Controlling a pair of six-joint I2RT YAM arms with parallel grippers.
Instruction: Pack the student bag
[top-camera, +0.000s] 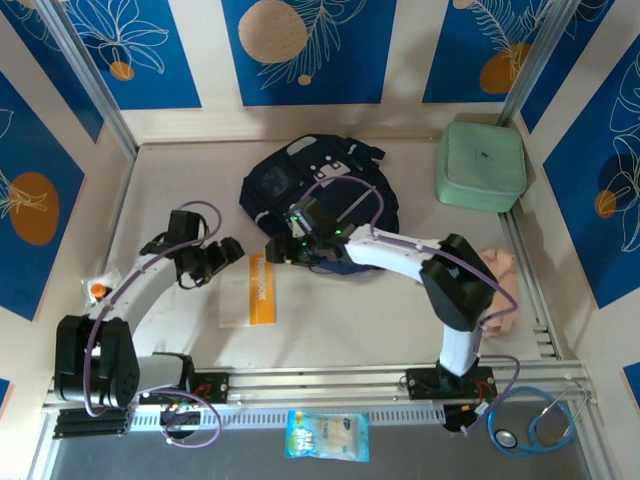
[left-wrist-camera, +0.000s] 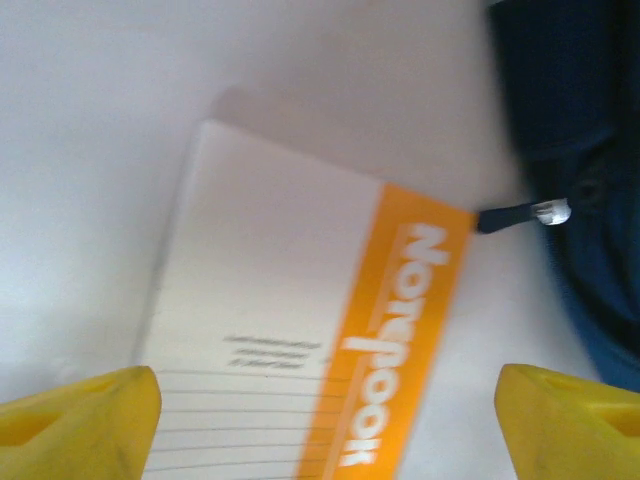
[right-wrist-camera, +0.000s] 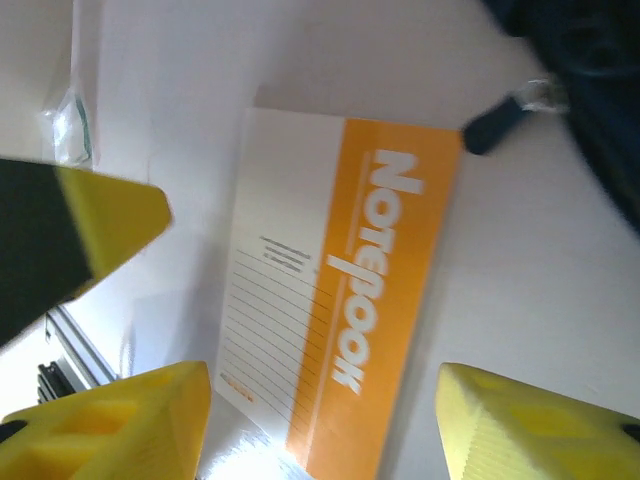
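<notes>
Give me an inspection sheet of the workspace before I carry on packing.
Surface: pale table, no damage seen.
Job's things: student bag back centre, lying flat; notebook in front of it, outside the bag.
Clutter: green zip case back right; snack packet and stethoscope beyond the near rail.
Pincers: left pincer open, right pincer open, both by the notebook, holding nothing.
Cables: purple cables loop along both arms.
Surroundings: blue leaf-print panels.
</notes>
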